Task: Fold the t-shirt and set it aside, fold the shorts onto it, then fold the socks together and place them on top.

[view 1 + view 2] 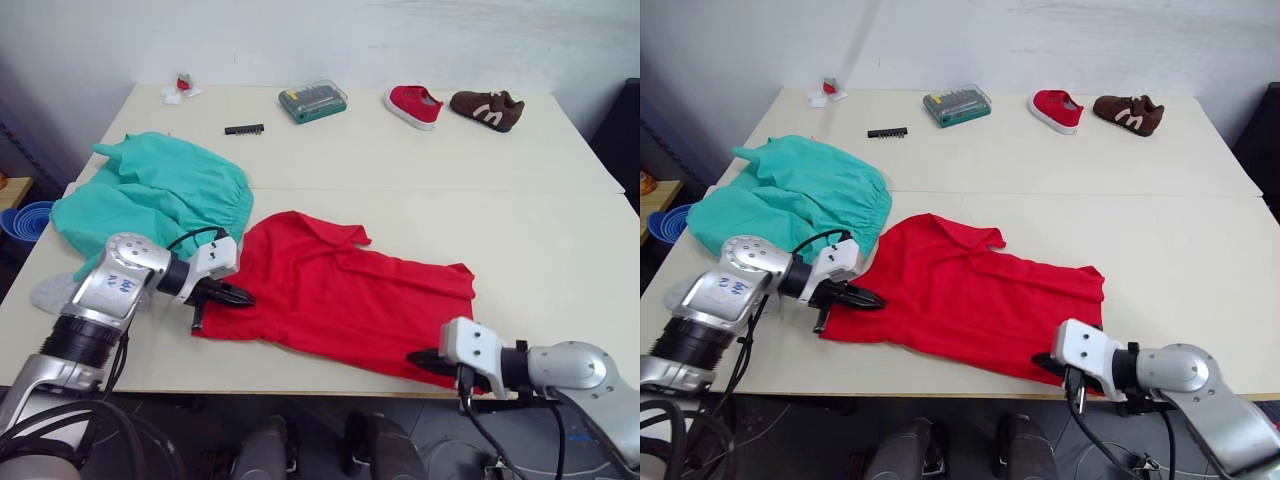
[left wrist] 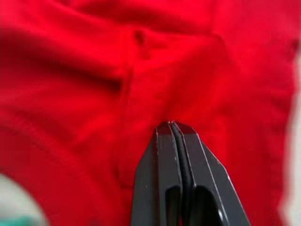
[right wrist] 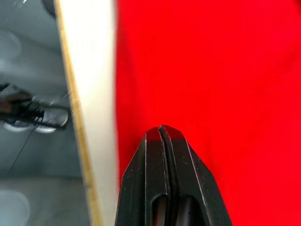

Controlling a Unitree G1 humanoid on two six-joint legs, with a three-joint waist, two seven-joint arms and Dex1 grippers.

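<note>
Nearest the head camera, the right gripper (image 1: 425, 358) reaches in low along the table's (image 1: 560, 260) near edge, its wrist level and its fingers pointing toward the robot's left, meeting the near hem of the t-shirt (image 1: 340, 290). On the left, the left gripper (image 1: 235, 295) comes in from an arm bent at the elbow, fingers aimed at the shirt's left hem. That t-shirt lies spread and rumpled on the near half of the table. Teal shorts (image 1: 160, 195) lie bunched just beyond the left arm, touching the shirt's corner, and a grey sock (image 1: 50, 293) peeks out by the left forearm. Farther back sit a clear-lidded bit case (image 1: 313, 102) holding rows of small bits, a black bit strip (image 1: 244, 129), a red shoe (image 1: 413, 105) and a brown shoe (image 1: 487, 108). A stack of blue bowls (image 1: 27, 220) stands off the table's left side.

Left wrist view: the left gripper's fingers (image 2: 186, 179) are pressed together, tips against the wrinkled red cloth; whether fabric is pinched between them cannot be told.

Right wrist view: the right gripper's fingers (image 3: 155, 183) are likewise closed tight over red cloth, just beside the table's edge (image 3: 87, 94); a pinch cannot be confirmed.
</note>
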